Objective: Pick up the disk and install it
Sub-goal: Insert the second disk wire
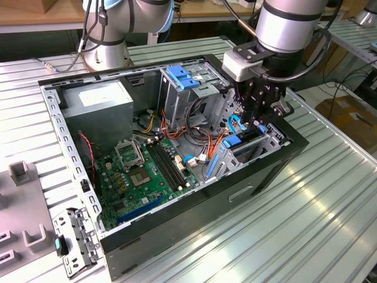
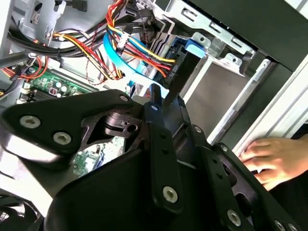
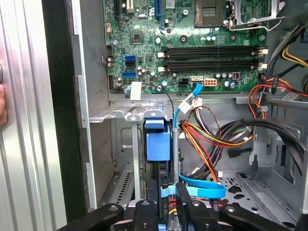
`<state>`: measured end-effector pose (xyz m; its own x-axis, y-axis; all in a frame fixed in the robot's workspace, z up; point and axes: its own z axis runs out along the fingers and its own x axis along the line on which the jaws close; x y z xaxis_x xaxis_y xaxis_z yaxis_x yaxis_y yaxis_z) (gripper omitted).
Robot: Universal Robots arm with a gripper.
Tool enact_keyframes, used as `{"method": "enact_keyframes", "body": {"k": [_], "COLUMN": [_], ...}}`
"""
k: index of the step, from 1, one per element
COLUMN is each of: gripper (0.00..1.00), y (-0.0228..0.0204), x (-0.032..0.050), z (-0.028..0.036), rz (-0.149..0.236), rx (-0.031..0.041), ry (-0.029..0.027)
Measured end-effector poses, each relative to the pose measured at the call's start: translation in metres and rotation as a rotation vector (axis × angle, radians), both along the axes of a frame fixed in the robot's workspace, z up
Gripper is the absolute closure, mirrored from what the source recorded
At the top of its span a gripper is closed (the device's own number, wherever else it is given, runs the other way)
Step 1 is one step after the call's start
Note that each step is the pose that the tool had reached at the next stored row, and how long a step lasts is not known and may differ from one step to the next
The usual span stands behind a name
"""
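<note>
Gripper (image 3: 168, 202) part open at disk (image 3: 158, 144) edge-on in bay (case's 3 o'clock corner); best pressed straight, rails aligned.

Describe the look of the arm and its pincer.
In the exterior view the arm is a thick silver-grey cylinder with black cables running beside it and a white block beneath. Below that hangs the pincer, made of matt black linkage bars. In the second wrist view those bars carry round silver screw heads.
</note>
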<state>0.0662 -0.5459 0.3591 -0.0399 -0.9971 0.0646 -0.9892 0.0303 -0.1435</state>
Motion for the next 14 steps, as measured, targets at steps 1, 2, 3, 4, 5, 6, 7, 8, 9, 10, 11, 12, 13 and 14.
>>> {"method": "enact_keyframes", "body": {"k": [1, 2, 3, 4, 5, 6, 7, 8, 9, 10, 11, 12, 13, 14], "gripper": [0.7, 0.71, 0.78, 0.78, 0.85, 0.89, 0.89, 0.89, 0.89, 0.89, 0.89, 0.89, 0.89, 0.89], "y": [0.0, 0.0001, 0.0, 0.0, 0.0001, 0.0001, 0.0, 0.0, 0.0, 0.0, 0.0, 0.0, 0.0, 0.0], "x": [0.0, 0.0, 0.0, 0.0, 0.0, 0.0, 0.0, 0.0, 0.0, 0.0, 0.0, 0.0, 0.0, 0.0], "z": [0.0, 0.0, 0.0, 0.0001, 0.0001, 0.0001, 0.0001, 0.0001, 0.0001, 0.0001, 0.0, 0.0001, 0.0001, 0.0001], "rz": [0.0, 0.0, 0.0, 0.0, 0.0, 0.0, 0.0, 0.0, 0.0, 0.0, 0.0, 0.0, 0.0, 0.0], "rx": [0.0008, 0.001, 0.0011, 0.0012, 0.0015, 0.0017, 0.0019, 0.002, 0.0022, 0.0024, 0.0028, 0.0061, 0.0087, 0.009], "ry": [0.0, 0.0, 0.0, 0.0, 0.0, 0.0, 0.0001, 0.0, 0.0, 0.0, 0.0, 0.0, 0.0, 0.0]}}
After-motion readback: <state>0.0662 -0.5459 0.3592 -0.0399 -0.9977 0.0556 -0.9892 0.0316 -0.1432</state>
